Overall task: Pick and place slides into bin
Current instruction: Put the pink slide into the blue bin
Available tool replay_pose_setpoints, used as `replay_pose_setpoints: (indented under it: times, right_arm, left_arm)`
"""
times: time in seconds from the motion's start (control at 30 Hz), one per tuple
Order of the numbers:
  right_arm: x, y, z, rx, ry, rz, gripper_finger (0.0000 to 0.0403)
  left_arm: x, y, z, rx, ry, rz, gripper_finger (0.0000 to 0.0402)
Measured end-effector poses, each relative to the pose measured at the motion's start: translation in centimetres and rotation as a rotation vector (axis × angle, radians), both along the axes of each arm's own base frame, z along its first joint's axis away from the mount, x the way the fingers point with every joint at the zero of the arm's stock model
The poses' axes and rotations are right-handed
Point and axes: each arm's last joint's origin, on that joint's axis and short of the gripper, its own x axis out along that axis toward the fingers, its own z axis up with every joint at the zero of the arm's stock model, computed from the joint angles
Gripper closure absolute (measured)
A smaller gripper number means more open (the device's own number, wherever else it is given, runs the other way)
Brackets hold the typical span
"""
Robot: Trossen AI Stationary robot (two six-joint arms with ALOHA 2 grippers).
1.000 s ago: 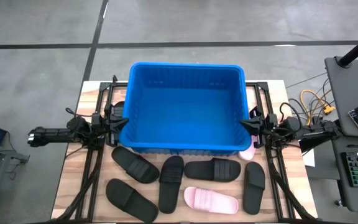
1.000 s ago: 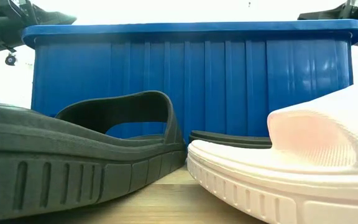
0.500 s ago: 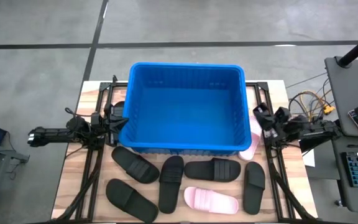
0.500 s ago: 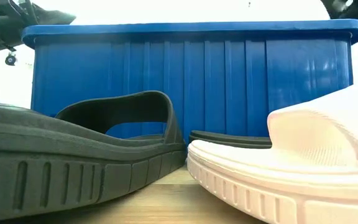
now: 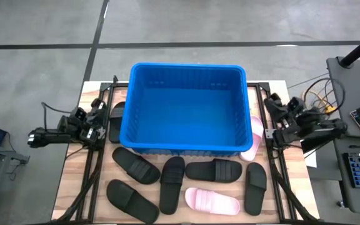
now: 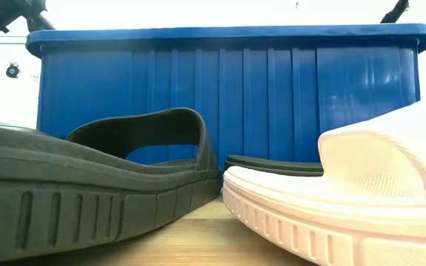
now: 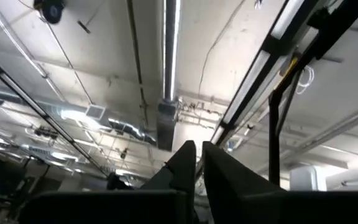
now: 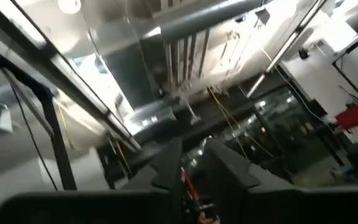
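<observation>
High view: the blue bin (image 5: 185,107) sits in the middle of the table (image 5: 67,187), toward its far edge, and it looks empty. The slides lie outside it. Along the near edge are five black slides, among them one (image 5: 134,166) just below the bin's near-left corner, one (image 5: 130,199) at the near-left, one (image 5: 172,182) upright in the middle, one (image 5: 213,170) lying crosswise, and one (image 5: 255,186) toward the near-right. A pink slide (image 5: 212,200) lies by the near edge, a second pink slide (image 5: 252,139) is wedged against the bin's right wall, and another black slide (image 5: 114,120) lies against the bin's left wall.

The left pincer (image 5: 97,115) hangs over the table's left edge, beside that black slide; in the left wrist view its fingers (image 7: 182,165) point at the ceiling and stand almost together with nothing between them. The right pincer (image 5: 275,106) is over the right edge, near the pink slide at the bin wall; its fingers (image 8: 225,162) are slightly parted and also empty, aimed upward.

Judging from this, no slide has been taken yet. To do the pick well, each wrist should first tip down toward the table, open wide, then come over a strap from above, since the strap gives the best hold. The slides pressed against the bin leave little room; approaching along the wall avoids bumping the rim.
</observation>
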Motion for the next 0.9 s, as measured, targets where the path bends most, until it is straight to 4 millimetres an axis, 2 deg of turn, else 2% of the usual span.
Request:
replay_pose_setpoints:
  times: [0.2,0.37,0.47,0.6,0.73,0.9]
  right_arm:
    - [1.1,0.3,6.5,-0.104,0.228,0.024,0.0233]
    - [1.7,0.4,9.6,-0.063,0.477,0.069,0.019]
    - [2.3,0.6,11.2,-0.02,0.515,0.128,0.0187]
    - [3.2,0.9,13.3,0.025,0.518,0.218,0.0191]
    - [4.1,1.1,14.3,0.127,0.626,0.286,0.0196]
    - [5.5,2.5,14.6,0.128,0.708,0.633,0.0197]
  left_arm:
    - [0.2,0.0,2.1,-0.011,-0.004,0.011,0.0259]
    - [1.0,0.1,3.8,-0.121,0.006,-0.063,0.0178]
    - [1.6,0.2,4.8,-0.145,0.024,-0.074,0.016]
    - [2.8,0.1,6.4,-0.141,0.052,-0.071,0.0157]
    - [3.8,0.1,7.8,-0.104,0.074,-0.032,0.0157]
    - [4.7,0.3,9.3,-0.107,0.084,0.05,0.0157]
